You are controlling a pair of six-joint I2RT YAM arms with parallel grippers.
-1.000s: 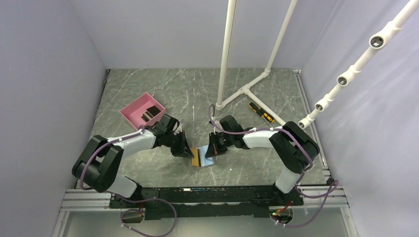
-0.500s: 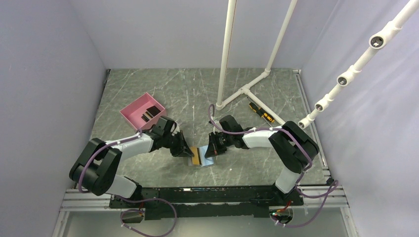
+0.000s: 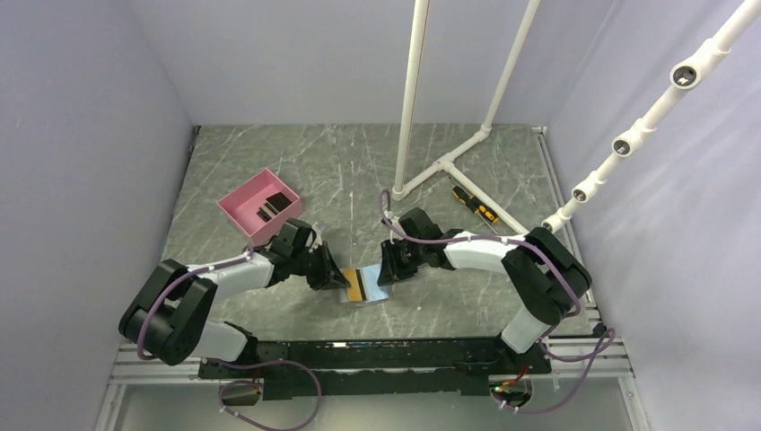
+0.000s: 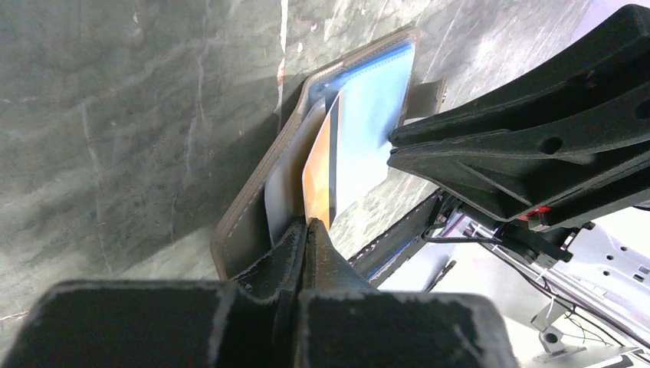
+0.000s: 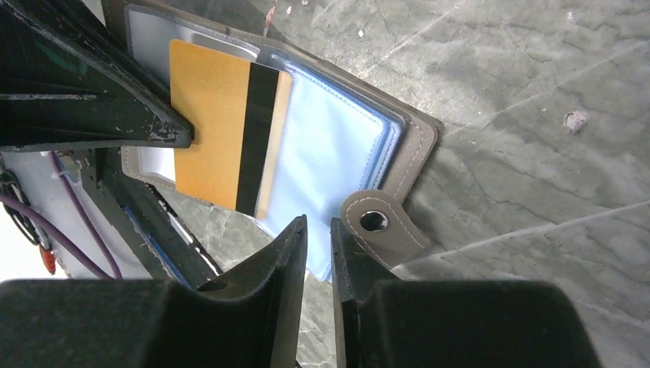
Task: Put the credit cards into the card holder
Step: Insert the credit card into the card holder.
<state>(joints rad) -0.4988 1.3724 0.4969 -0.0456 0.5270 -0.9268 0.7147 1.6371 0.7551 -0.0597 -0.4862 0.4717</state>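
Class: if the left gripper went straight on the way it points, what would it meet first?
Most likely the open card holder, at its blue lining: the left gripper, shut on the orange card, points into it. The right gripper sits just beyond, though depth is hard to judge.

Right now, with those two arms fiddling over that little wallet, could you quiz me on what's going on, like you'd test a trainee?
1. True or false: the card holder is folded shut.
2. What does the left hand pinch? A) the orange card B) a pen C) a spoon
3. Fill in: some dark cards sit in the ___ box.

Key: 1 false, it lies open; 2 A; 3 pink.
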